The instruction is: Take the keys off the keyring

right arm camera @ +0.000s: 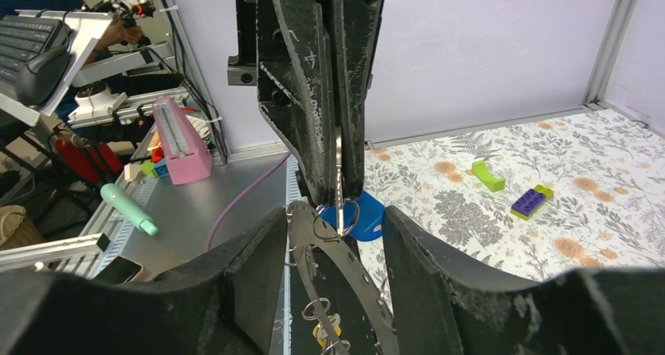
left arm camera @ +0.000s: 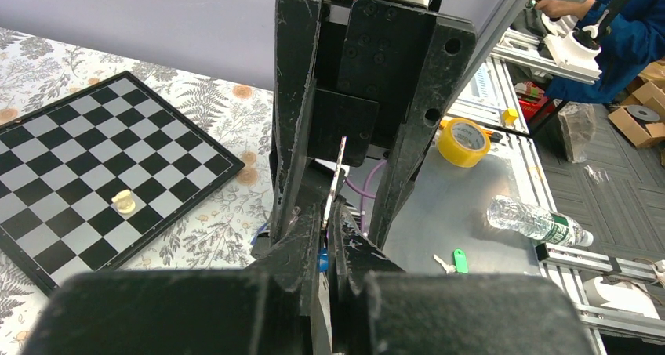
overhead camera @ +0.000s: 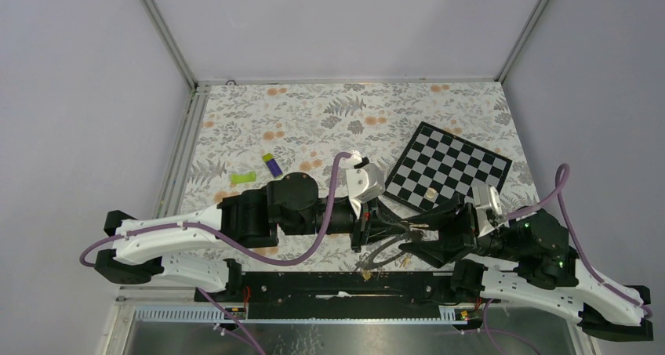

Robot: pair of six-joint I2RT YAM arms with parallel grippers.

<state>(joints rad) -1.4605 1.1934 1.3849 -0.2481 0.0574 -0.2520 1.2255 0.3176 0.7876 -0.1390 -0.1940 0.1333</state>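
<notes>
The keyring [right arm camera: 351,286], a flat dark-grey arc with small holes, hangs between the two wide-apart fingers of my right gripper [right arm camera: 336,233], which is open. One end of the arc rests close to the left finger [right arm camera: 247,273]. Small split rings hang from the keyring, along with a blue-tagged key [right arm camera: 367,218] and a yellow-headed key [right arm camera: 325,331]. My left gripper [left arm camera: 333,214] comes in from the opposite side, shut on a thin silver key [right arm camera: 339,184] seen edge-on and joined to the keyring by a split ring. In the top view both grippers [overhead camera: 390,231] [overhead camera: 421,241] meet near the table's front edge.
A chessboard [overhead camera: 451,167] with one pale piece [overhead camera: 430,192] lies behind the right arm. A purple-and-green block [overhead camera: 272,164] and a green block [overhead camera: 243,178] sit at the middle left. A silver key with a green tag [left arm camera: 456,261] lies on grey metal.
</notes>
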